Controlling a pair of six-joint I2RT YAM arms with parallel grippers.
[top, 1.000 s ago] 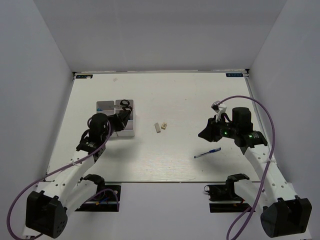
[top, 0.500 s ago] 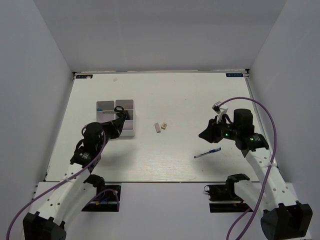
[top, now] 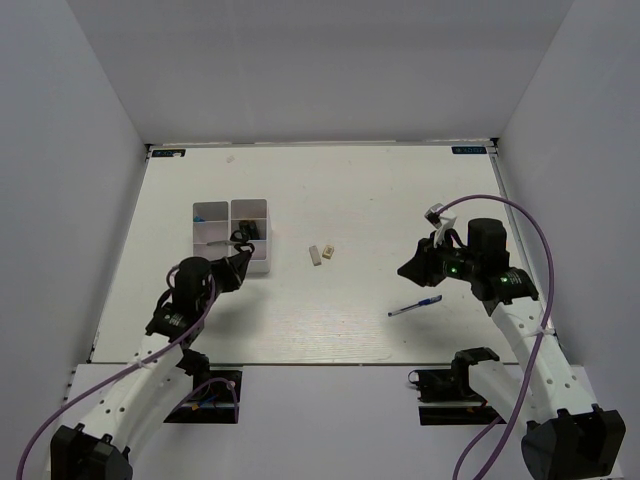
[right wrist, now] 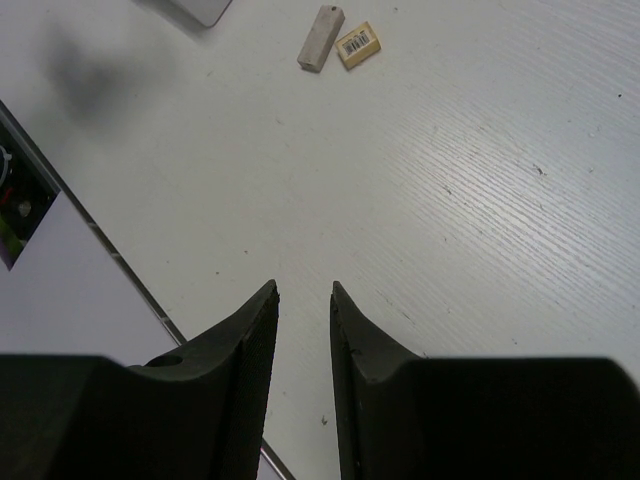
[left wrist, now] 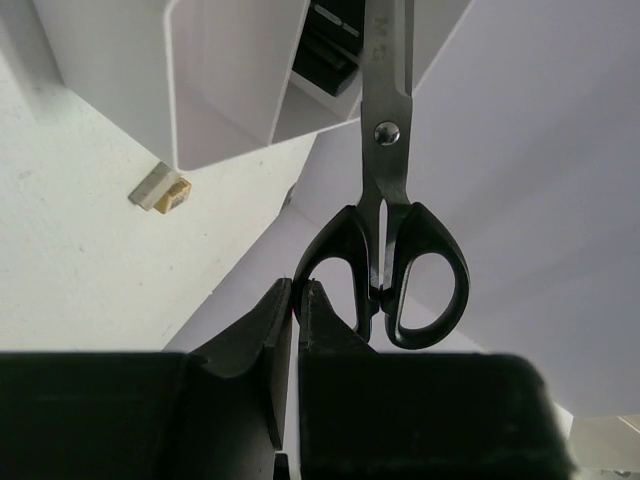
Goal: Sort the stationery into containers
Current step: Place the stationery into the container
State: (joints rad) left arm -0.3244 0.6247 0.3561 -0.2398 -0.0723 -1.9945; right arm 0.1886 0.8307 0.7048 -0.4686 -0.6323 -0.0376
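1. Right, you are working on a white table point(top: 330, 190) with a faint wood grain, closed in by plain pale walls on three sides.
2. The white plastic organizer tray with rectangular compartments point(top: 231, 203) sits on the left half of the table. It has a small blue item in its far left compartment and dark items in the right-hand one.
3. Your left gripper point(left wrist: 298, 295) is clamped on the rim of one loop of the black-handled steel scissors point(left wrist: 388, 170). The blades point away from the fingers, up toward the tray's near corner.
4. Near the table's middle, a small pale rectangular block point(right wrist: 320, 38) and a small beige block with a barcode label point(right wrist: 358, 45) lie just beside each other, well apart from both grippers.
5. The thin blue pen point(top: 415, 306) lies on the table near your right gripper point(right wrist: 303, 290), on the side toward the front edge.
6. The right gripper's fingers stand slightly apart with nothing between them, over bare table.
7. Your left arm reaches forward with a bent elbow and its wrist aimed at the tray. Your right arm is folded, its gripper tilted down toward the table's middle.
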